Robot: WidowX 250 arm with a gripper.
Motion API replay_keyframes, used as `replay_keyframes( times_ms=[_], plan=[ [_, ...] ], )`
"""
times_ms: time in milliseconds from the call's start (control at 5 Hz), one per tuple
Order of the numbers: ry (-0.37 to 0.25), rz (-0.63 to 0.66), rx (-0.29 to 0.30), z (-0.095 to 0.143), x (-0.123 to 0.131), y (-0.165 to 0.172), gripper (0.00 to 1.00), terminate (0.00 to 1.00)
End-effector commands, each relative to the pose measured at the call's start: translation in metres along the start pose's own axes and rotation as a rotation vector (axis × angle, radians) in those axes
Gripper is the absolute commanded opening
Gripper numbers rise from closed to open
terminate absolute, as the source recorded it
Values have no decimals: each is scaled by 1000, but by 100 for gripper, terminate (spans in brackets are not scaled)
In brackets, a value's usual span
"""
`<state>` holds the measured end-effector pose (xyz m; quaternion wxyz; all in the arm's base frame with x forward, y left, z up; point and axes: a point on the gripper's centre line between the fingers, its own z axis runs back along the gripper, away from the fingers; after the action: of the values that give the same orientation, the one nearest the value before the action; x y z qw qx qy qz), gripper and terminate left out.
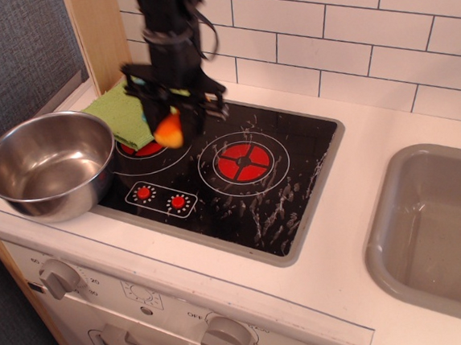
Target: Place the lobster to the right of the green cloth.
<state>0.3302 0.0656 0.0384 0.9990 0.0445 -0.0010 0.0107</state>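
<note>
My gripper (170, 123) hangs above the black stovetop between the two red burners and is shut on the lobster (169, 130), a small orange and yellowish toy held in the air. The green cloth (118, 114) lies at the stovetop's back left corner, just left of the gripper. The arm hides the cloth's right part and the teal brush on it.
A steel bowl (48, 165) stands at the front left, beside the cloth. The stovetop (239, 180) has a red right burner (242, 162) and small knob marks at the front. A white tiled wall runs behind. A grey sink (433, 227) is at the right.
</note>
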Motion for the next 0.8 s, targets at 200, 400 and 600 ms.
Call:
replay_keyframes(
  times_ms=[200,400,600],
  plan=[
    [-40,-42,63,-25,32,-13,0,0],
    [-63,-44,41,-21,31,-9,0,0],
    [-93,-65,-22,-12,26,-5,100,0]
  ],
)
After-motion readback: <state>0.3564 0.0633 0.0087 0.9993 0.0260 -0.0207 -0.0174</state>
